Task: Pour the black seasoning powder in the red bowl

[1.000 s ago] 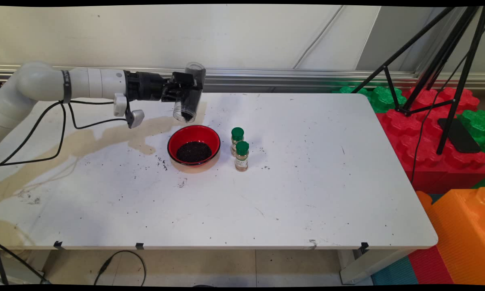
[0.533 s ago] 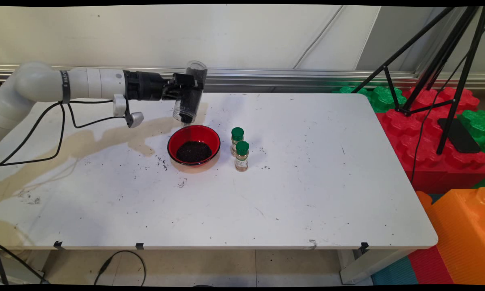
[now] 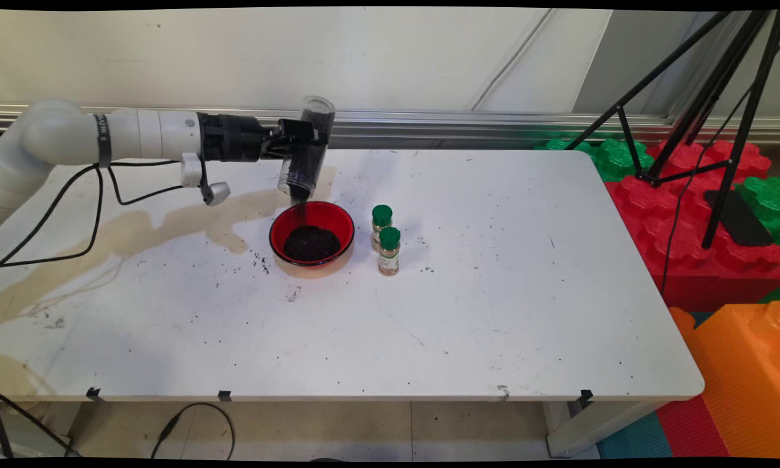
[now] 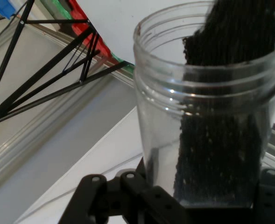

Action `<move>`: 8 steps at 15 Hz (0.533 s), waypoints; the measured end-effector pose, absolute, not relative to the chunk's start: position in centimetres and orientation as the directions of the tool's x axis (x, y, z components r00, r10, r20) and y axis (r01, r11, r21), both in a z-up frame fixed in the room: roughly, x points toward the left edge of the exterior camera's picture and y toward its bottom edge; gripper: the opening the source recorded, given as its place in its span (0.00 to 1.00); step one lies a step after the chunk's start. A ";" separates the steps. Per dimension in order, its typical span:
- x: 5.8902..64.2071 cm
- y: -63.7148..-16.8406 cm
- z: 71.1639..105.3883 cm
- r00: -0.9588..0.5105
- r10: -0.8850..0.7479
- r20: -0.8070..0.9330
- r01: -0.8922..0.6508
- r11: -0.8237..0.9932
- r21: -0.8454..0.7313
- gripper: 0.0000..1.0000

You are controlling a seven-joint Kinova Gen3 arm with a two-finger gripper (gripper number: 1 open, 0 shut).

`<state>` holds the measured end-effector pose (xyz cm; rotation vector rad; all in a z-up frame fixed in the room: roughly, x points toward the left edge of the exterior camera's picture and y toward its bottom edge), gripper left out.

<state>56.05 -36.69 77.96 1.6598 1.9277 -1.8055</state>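
Since a second ago the clear jar (image 3: 306,151) has tipped further, and dark grains now stream into the red bowl (image 3: 312,234) just below it. Two green-capped spice bottles (image 3: 385,239) stand just right of the bowl. Above the bowl's far rim, the gripper (image 3: 297,138) clamps the jar; pouring looks underway, calling next for a steady tilt over the bowl.

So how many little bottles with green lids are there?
2. Both stand on the table just right of the red bowl: one bottle at the back, the other right in front. None seem hidden.

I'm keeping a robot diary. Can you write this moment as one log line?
pincer: shut on clear jar | jar: tipped, dark grains falling | below: red bowl | beside: two green-capped bottles
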 end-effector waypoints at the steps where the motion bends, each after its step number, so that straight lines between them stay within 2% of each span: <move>1: 56.0 -36.6 78.0 -0.430 0.643 -0.634 0.672 -0.241 -0.700 0.00; 8: 55.7 -36.3 78.3 -0.415 0.638 -0.649 0.676 -0.260 -0.689 0.00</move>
